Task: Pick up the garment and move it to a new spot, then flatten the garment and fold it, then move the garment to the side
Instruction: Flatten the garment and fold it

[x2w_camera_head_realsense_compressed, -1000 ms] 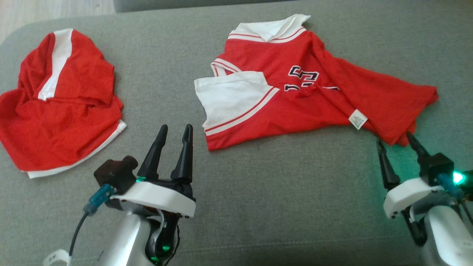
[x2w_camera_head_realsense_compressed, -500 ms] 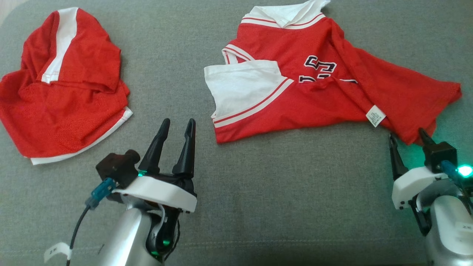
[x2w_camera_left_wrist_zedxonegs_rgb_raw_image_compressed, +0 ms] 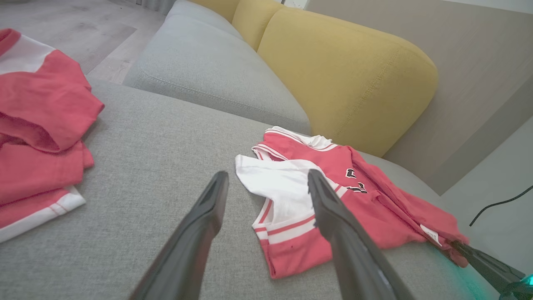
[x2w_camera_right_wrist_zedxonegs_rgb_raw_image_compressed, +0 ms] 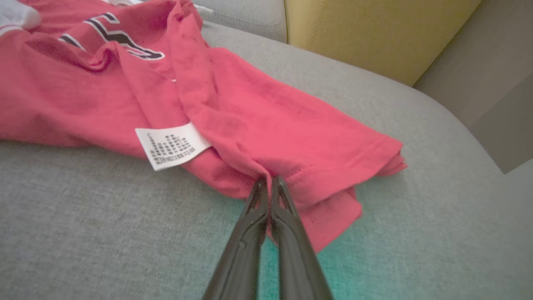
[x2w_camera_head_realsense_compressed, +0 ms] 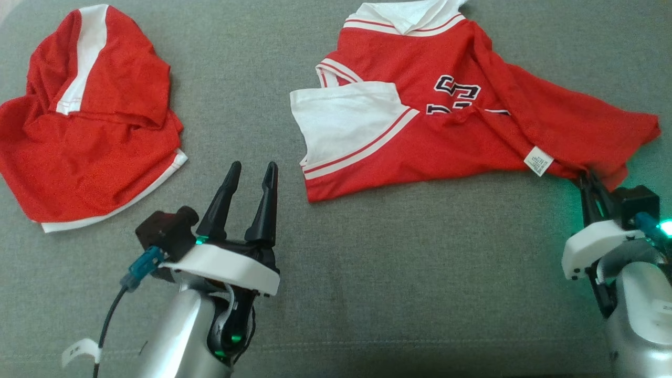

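The right claw [x2w_camera_right_wrist_zedxonegs_rgb_raw_image_compressed: 268, 179] is pinched shut on the hem corner of the red jersey [x2w_camera_head_realsense_compressed: 462, 142], which lies crumpled on the grey sofa cushion [x2w_camera_head_realsense_compressed: 399, 283]. Lifting well likely means catching every folded layer and rising slowly. The left claw [x2w_camera_head_realsense_compressed: 253, 166] hangs open near the jersey's white sleeve [x2w_camera_head_realsense_compressed: 341, 118]. Another red garment [x2w_camera_head_realsense_compressed: 94, 142] lies well apart from the jersey, probably no obstacle.
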